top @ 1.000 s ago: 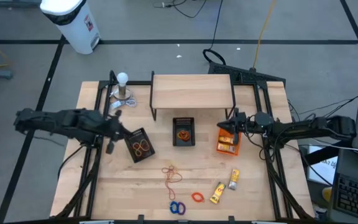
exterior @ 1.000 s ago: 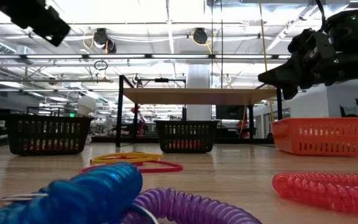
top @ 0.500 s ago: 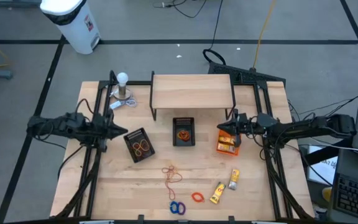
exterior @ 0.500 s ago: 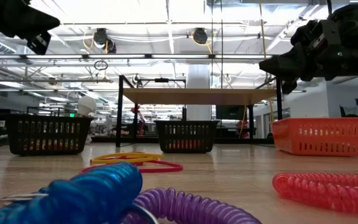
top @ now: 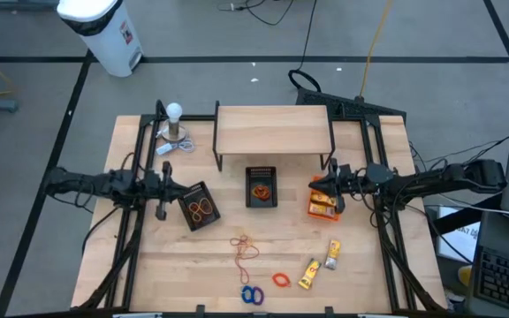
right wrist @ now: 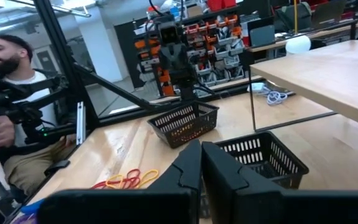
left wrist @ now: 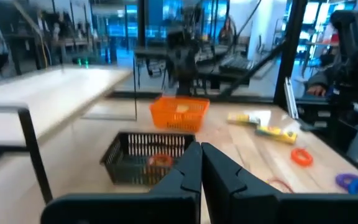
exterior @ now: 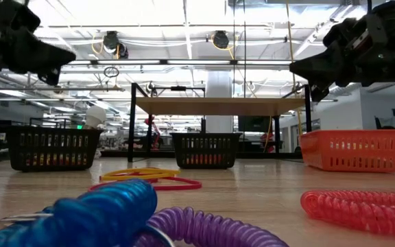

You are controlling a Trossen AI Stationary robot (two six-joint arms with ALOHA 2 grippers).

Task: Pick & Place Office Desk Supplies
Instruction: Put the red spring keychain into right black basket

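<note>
Blue and purple rings (top: 252, 295) lie at the near edge of the wooden table (top: 369, 283), with an orange ring (top: 280, 280) just beside them and two yellow packets (top: 320, 264) a little to the right. Thin tan and red bands (top: 245, 247) sprawl near the table's middle, apart from the rings. Further back stand three bins in a row: a tilted black mesh bin (top: 199, 206) on the left holding orange bands, a second black bin (top: 262, 187) in the centre with orange items inside, and an orange bin (top: 322, 201) on the right holding yellow packets. Nothing lies between the loose supplies and the bins.

Both arms hang above the table. The left gripper (top: 161, 190), clenched on nothing, is just beside the tilted bin's left edge. The right gripper (top: 331, 184), also clenched and empty, hangs over the orange bin's far rim.

Behind the bins a wooden shelf (top: 272, 130) spans the middle, and a white bulb (top: 175, 122) stands at the far left corner.

A seated person (right wrist: 17, 118) shows beyond the table.
</note>
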